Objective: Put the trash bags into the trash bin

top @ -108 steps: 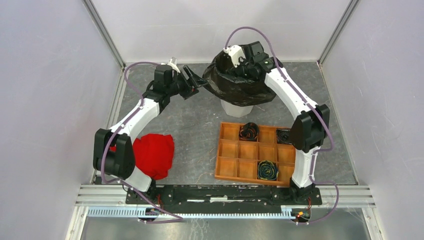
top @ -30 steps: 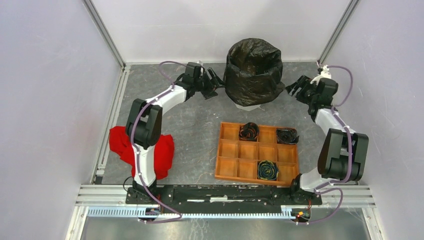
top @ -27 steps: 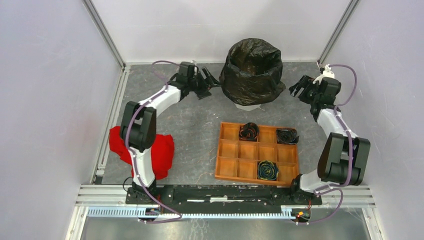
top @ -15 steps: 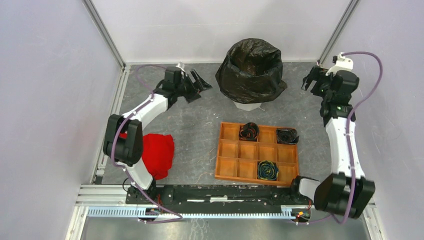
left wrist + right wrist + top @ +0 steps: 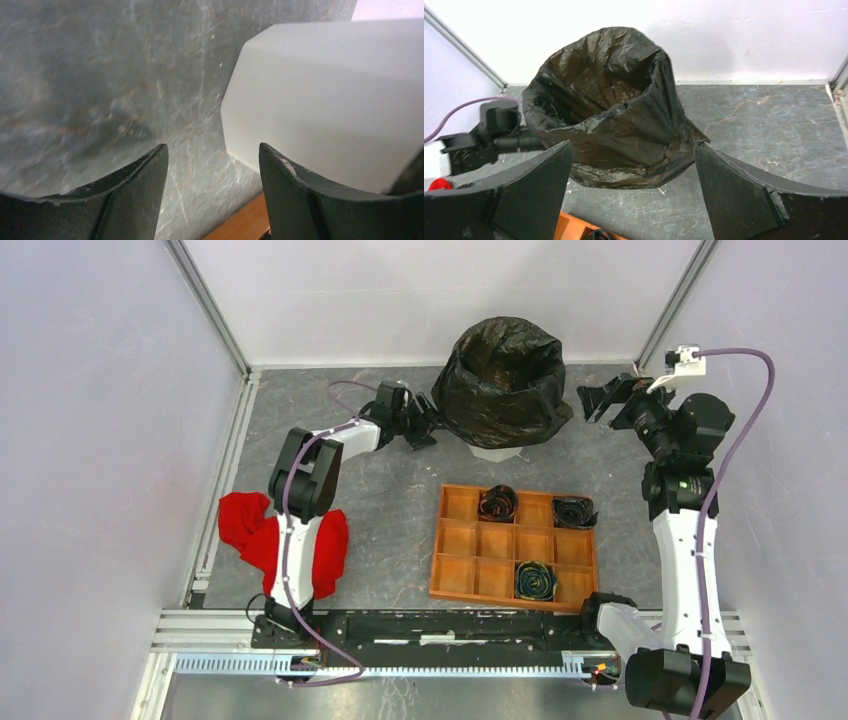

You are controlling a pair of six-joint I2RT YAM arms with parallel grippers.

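A glossy black trash bag point(image 5: 505, 380) lines the white trash bin point(image 5: 494, 452), its mouth open and its skirt draped over the rim so only the bin's base shows. My left gripper point(image 5: 425, 426) is low at the bin's left side, open, with nothing between its fingers. The left wrist view looks at the bin's bare lower wall point(image 5: 330, 95) close ahead of the left gripper point(image 5: 213, 155). My right gripper point(image 5: 598, 397) hovers raised to the right of the bag, open wide and holding nothing. In the right wrist view the bag point(image 5: 609, 105) sits beyond the right gripper point(image 5: 633, 150).
An orange-brown compartment tray point(image 5: 515, 545) lies in front of the bin, with rolled black bags in three cells point(image 5: 497, 502). A red cloth point(image 5: 285, 540) sits at the left near my left arm's base. Walls and aluminium rails close in the grey floor.
The left gripper has swung back right, low against the bin's left side. The right arm has folded back to the right and lifted its gripper, jaws widening. The bag stays draped over the bin.
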